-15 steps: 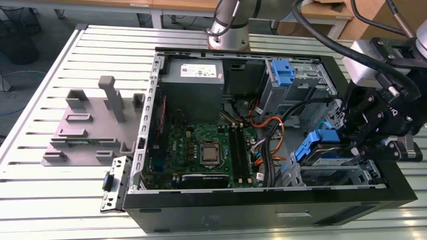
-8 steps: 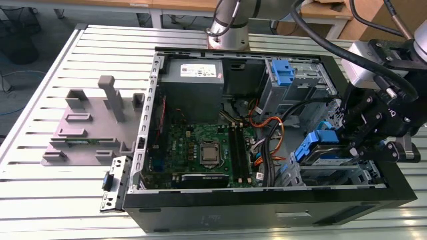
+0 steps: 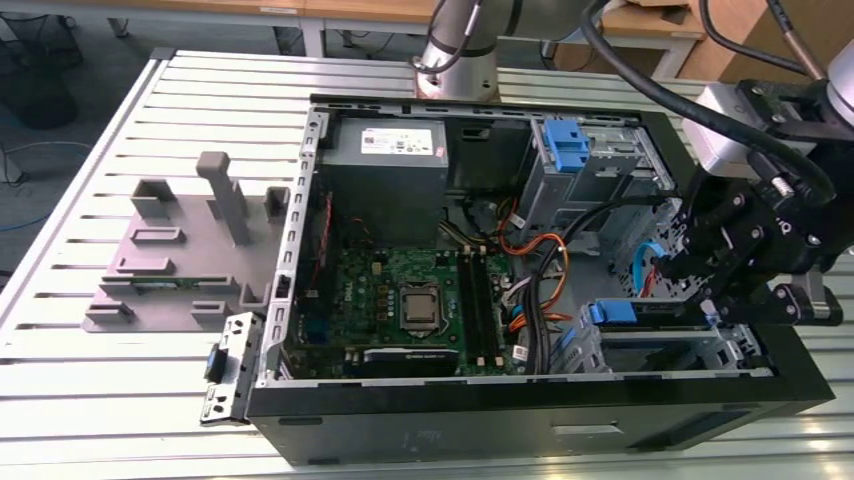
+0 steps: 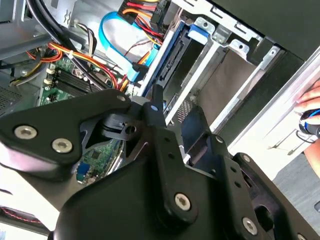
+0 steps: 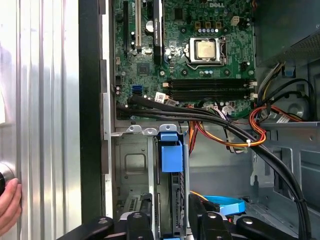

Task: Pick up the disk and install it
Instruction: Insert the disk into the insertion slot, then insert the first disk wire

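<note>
The disk stands on edge in the lower drive cage of the open computer case, at the exterior view's right. Its blue carrier tab faces the motherboard. In the first wrist view the disk runs down its slot behind the blue tab, and my gripper straddles its far end. One black finger stands on each side with a thin gap showing, so the jaws are open. The second wrist view shows the gripper just past the disk.
Thick black cables and orange wires cross between the cage and the motherboard. A grey power supply and a second blue bracket sit at the case's back. A grey fixture stands beside the case. A person's hand rests on the slatted table.
</note>
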